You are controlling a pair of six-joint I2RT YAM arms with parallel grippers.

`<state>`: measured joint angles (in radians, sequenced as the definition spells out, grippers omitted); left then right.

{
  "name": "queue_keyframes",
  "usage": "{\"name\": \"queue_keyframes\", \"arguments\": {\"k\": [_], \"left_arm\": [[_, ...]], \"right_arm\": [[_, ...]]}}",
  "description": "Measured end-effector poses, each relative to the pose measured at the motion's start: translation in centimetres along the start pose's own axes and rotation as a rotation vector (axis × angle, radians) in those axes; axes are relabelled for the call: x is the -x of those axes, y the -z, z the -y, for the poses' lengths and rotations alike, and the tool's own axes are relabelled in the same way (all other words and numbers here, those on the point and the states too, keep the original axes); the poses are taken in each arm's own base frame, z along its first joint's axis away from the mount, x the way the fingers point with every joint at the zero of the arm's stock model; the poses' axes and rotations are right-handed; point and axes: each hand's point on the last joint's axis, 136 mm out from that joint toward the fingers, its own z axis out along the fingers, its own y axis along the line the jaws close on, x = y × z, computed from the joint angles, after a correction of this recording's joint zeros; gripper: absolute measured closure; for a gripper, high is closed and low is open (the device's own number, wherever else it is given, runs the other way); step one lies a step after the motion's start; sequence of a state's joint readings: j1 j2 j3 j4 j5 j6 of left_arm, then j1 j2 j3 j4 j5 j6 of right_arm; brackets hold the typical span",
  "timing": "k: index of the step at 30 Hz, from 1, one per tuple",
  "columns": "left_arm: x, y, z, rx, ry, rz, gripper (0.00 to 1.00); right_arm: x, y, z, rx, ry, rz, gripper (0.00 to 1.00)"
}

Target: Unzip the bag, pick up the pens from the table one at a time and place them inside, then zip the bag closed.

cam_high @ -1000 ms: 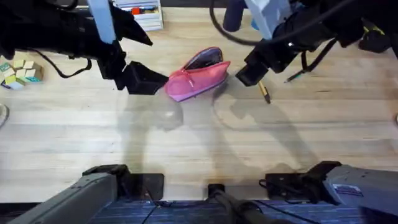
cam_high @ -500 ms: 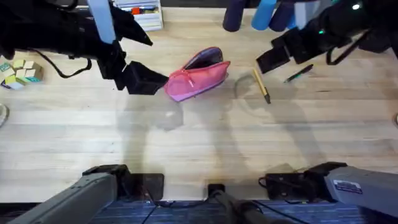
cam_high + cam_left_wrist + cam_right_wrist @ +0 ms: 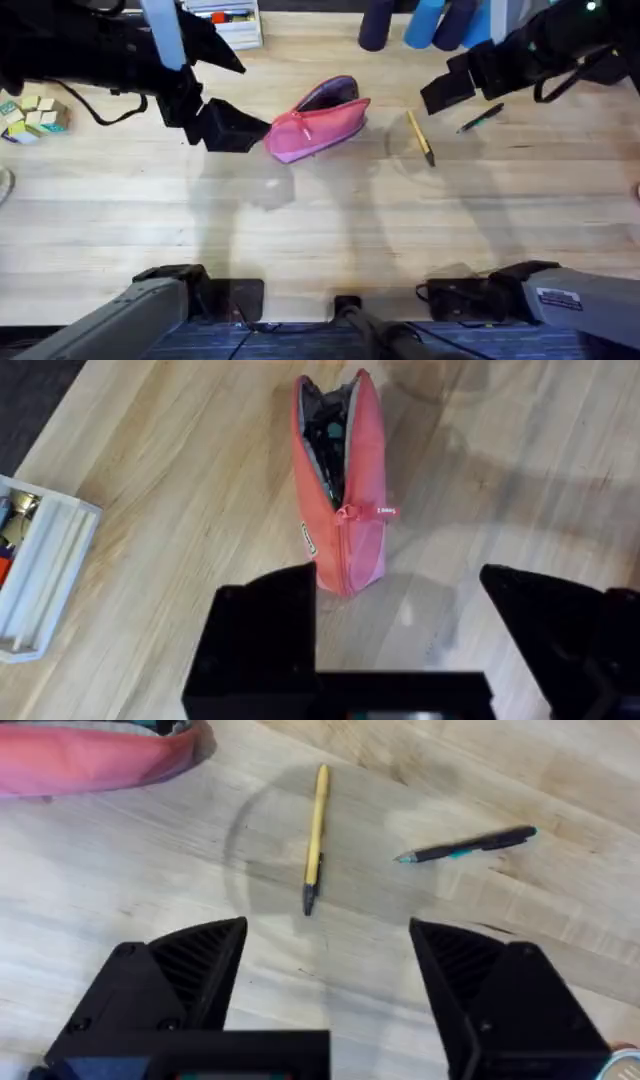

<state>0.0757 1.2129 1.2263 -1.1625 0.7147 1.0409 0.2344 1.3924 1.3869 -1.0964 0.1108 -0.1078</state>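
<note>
overhead: bag (image 3: 318,125) unzipped, apparently partway; both pens (image 3: 420,137) on table (image 3: 320,230); left gripper (image 3: 400,630) and right gripper (image 3: 325,970) spread, empty.

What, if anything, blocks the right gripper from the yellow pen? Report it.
Nothing visible. The right gripper hangs open above bare table, and the yellow pen lies just ahead of it. The dark pen and pink bag lie off to either side.

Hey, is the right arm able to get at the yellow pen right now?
Probably yes. The right gripper hangs open above the yellow pen, which lies alone on bare table, apart from the pink bag and the dark pen.
</note>
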Motion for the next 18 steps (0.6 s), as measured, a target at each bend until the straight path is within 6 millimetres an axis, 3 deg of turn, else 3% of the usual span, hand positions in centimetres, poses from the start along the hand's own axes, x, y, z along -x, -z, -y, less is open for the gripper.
{"name": "queue_keyframes", "arguments": {"k": [9, 18], "left_arm": [[0.0, 0.0, 0.0, 0.000, 0.000, 0.000, 0.007], [0.0, 0.0, 0.0, 0.000, 0.000, 0.000, 0.007]], "right_arm": [[0.4, -0.2, 0.0, 0.001, -0.030, 0.008, 0.003], [0.0, -3.6, -0.2, 0.011, -0.033, -0.099, 0.003]]}}
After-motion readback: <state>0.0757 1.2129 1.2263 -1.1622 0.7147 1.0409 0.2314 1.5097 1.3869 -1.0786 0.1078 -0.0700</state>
